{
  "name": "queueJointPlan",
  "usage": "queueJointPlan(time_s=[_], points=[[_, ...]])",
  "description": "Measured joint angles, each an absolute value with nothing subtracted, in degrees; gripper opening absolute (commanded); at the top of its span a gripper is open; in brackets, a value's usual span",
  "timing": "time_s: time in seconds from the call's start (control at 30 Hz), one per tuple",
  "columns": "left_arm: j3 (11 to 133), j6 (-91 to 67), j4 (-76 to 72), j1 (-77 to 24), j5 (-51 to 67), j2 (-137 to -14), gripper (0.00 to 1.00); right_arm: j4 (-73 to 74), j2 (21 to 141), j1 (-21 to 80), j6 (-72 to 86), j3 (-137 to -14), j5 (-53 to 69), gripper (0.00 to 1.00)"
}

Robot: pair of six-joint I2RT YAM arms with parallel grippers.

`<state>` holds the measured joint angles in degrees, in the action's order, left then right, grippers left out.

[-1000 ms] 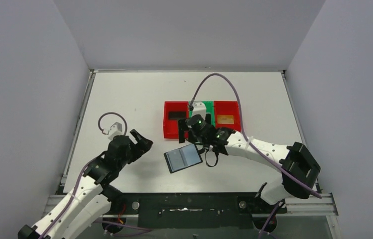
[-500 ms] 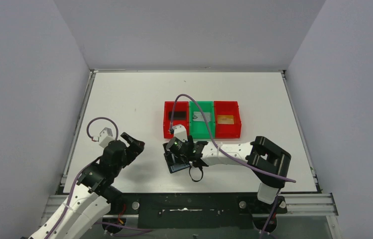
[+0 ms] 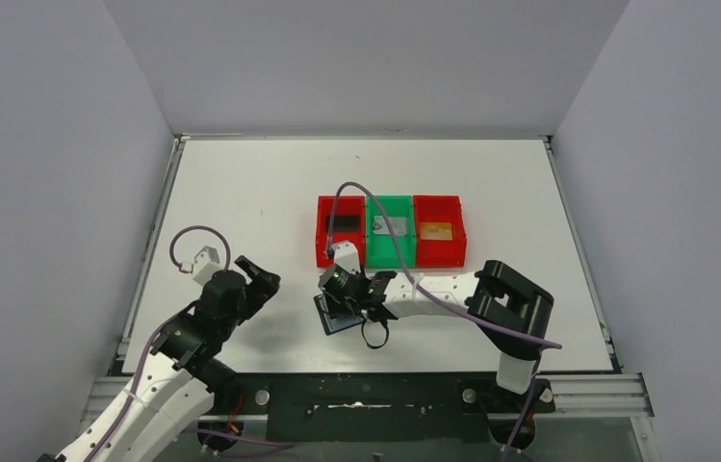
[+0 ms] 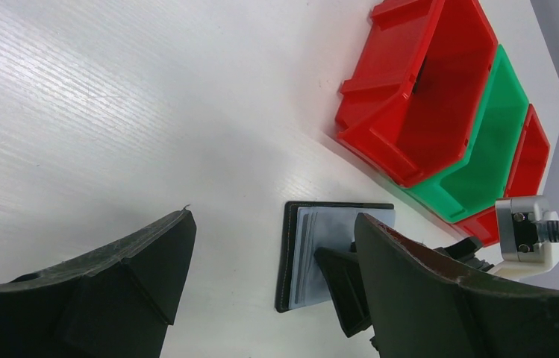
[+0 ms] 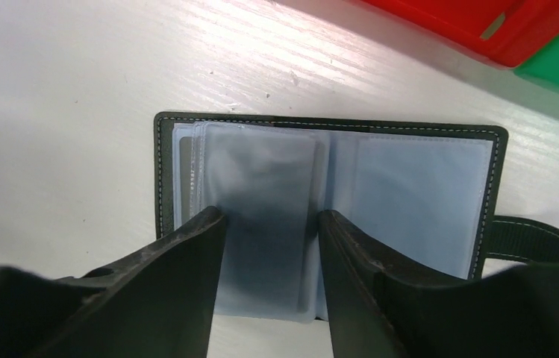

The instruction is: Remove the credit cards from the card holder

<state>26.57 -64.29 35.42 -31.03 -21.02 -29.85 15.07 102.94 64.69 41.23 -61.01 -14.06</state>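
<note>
The card holder [image 3: 329, 318] lies open and flat on the white table, its grey-blue plastic sleeves [image 5: 410, 194] facing up. My right gripper [image 5: 270, 215] points down onto its left half. One finger stands on each side of the top sleeve there, at its edges, with a gap still between them. A grey strip like a card edge [image 5: 185, 175] shows under the left sleeves. In the top view the right gripper [image 3: 345, 300] covers most of the holder. My left gripper [image 3: 262, 279] hangs open to the holder's left, empty, and the holder [image 4: 313, 246] shows between its fingers.
Behind the holder stand three joined bins: a red one [image 3: 325, 248] with a dark card, a green one [image 3: 390, 252] with a pale card, and a red one [image 3: 452, 252] with an orange card. The holder's black strap [image 5: 537, 239] lies to its right.
My right arm came from over the bins down onto the open card holder, and its jaws narrowed around the left sleeve. My left arm drew back a little.
</note>
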Motion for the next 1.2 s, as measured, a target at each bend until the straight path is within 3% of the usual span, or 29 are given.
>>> queueJointPlan(time_s=[0.13, 0.23, 0.4, 0.83, 1.2], points=[[26.6, -64.3, 35.4, -31.0, -21.0, -30.5, 0.78, 15.1, 102.9, 64.5, 41.4, -61.0, -14.0, 0.30], [26.6, -64.0, 35.3, -31.0, -20.5, -31.4, 0.78, 15.0, 102.9, 64.4, 41.5, -61.0, -13.8, 0.28], [26.6, -61.9, 32.4, -31.0, -16.7, -34.5, 0.78, 12.2, 101.9, 62.5, 42.6, -59.0, -10.8, 0.27], [26.5, -56.6, 6.8, -31.1, 8.3, -56.2, 0.78, -13.7, 93.2, 50.9, 53.2, -37.6, 7.2, 0.25], [26.5, -58.1, -5.6, -35.3, 16.6, -69.5, 0.75, -28.1, 91.8, 47.0, 60.9, -28.0, 11.9, 0.29]])
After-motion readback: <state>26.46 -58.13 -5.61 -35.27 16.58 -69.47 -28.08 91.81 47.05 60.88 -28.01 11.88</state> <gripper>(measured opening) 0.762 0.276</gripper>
